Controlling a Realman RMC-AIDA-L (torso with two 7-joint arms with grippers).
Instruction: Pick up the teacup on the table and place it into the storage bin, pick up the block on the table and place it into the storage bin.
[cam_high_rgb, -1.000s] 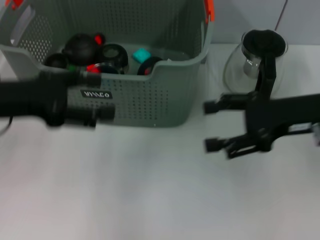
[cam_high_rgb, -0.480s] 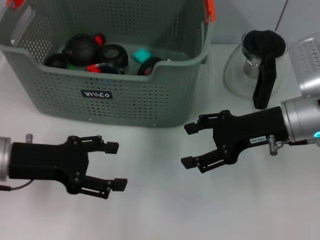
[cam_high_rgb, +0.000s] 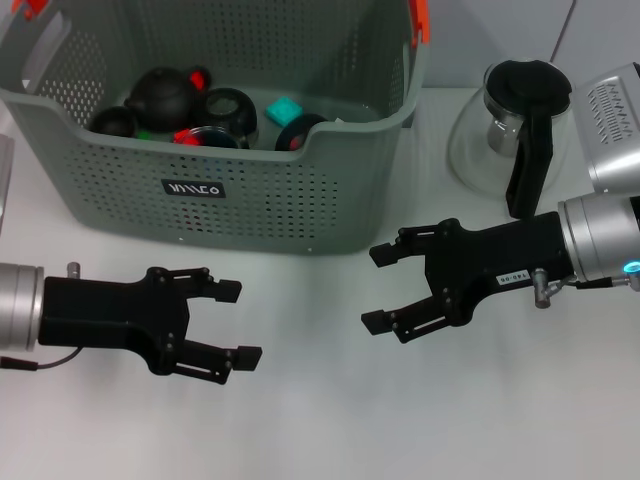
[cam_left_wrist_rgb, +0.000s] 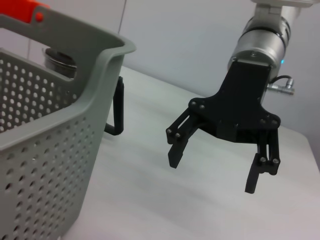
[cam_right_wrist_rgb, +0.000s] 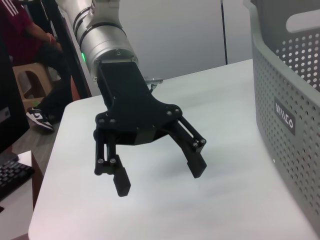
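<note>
The left gripper (cam_high_rgb: 233, 322) hangs low over bare tabletop in front of the storage bin (cam_high_rgb: 250, 200), its fingers spread apart with nothing between them, and the right gripper (cam_high_rgb: 383, 288) mirrors it on the other side, jaws likewise wide and empty. Both arms reach in roughly level from the sides, the black hands pointing inward toward each other with a stretch of white table (cam_high_rgb: 320, 420) between them; the wrist views confirm this, each showing the opposite gripper (cam_left_wrist_rgb: 220, 160) (cam_right_wrist_rgb: 160, 172) clear of the surface with fingers angled downward. Neither hand is near anything to grasp, which reads as a resting or finishing pose rather than an approach. The grey-green perforated bin stands at the back left with its black label (cam_high_rgb: 193, 188) facing the robot and an orange handle clip (cam_high_rgb: 419, 20) at its far corner. Inside lies a jumble: a dark round teapot-like piece (cam_high_rgb: 160, 95), a dark cup-shaped piece (cam_high_rgb: 226, 108), a teal block (cam_high_rgb: 283, 110), and some red bits. The cup-shaped piece is probably the teacup, though the clutter makes that hard to settle. No cup or block is left on the table, so the task looks complete or nearly so. To the right of the bin, close beside it, stands a glass pitcher (cam_high_rgb: 480, 150) with a black lid and handle, just behind the right arm.
</note>
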